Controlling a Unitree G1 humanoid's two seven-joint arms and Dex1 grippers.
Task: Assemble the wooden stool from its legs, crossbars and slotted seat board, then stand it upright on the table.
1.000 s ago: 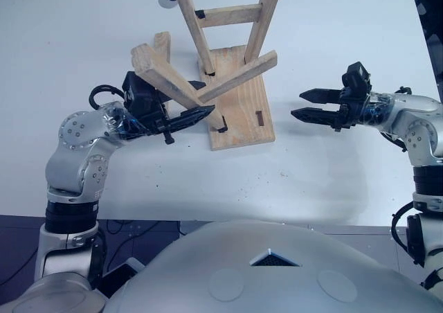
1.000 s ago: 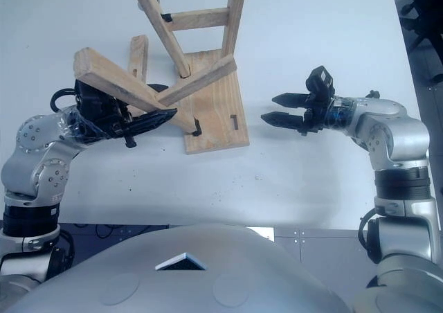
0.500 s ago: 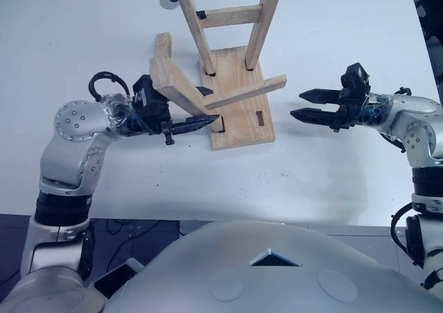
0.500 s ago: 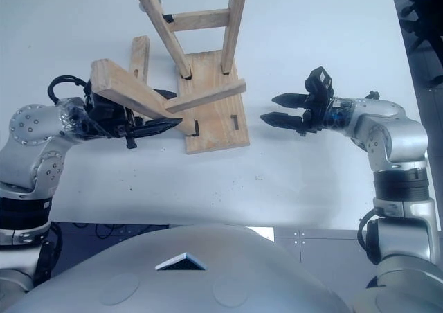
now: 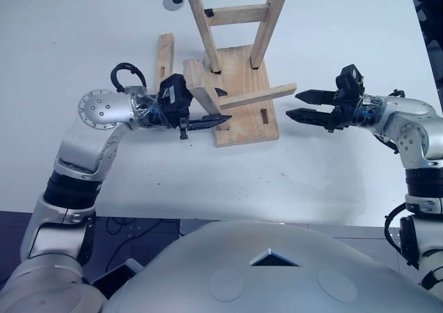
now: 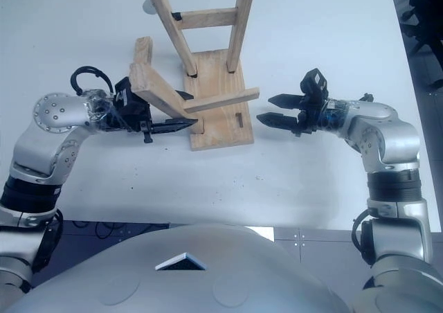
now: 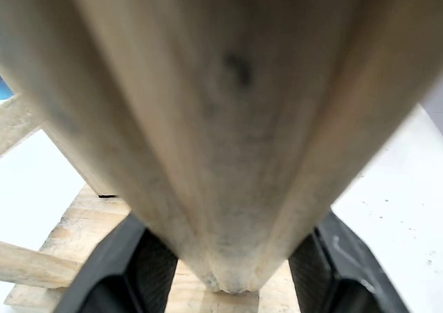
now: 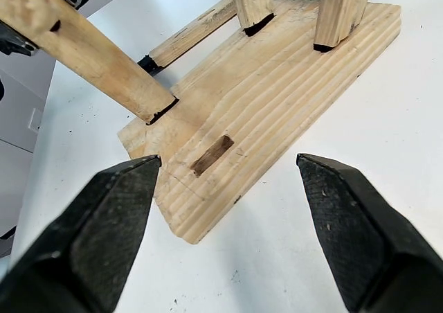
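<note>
The slotted seat board (image 5: pixel 243 122) lies flat on the white table. Two legs joined by a crossbar (image 5: pixel 239 14) stand in its far slots. My left gripper (image 5: pixel 223 120) is shut on a third leg (image 5: pixel 199 90), which leans over the board's left side with its lower end at the near left slot. A crossbar (image 5: pixel 257 96) sticks out of this leg to the right. In the left wrist view that leg (image 7: pixel 228 119) runs between dark fingers (image 7: pixel 131 271). My right gripper (image 5: pixel 299 105) hangs open just right of the board, facing an empty slot (image 8: pixel 212 154).
A loose wooden piece (image 5: pixel 164 55) lies on the table left of the board. A small round mark (image 5: pixel 174 1) sits at the far side. Bare table stretches in front of the board and to the right, as far as the table's right edge.
My left arm has carried the leg with its crossbar rightward and lower, and its foot has come to the board's near left slot. The right gripper stays open and has barely moved.
</note>
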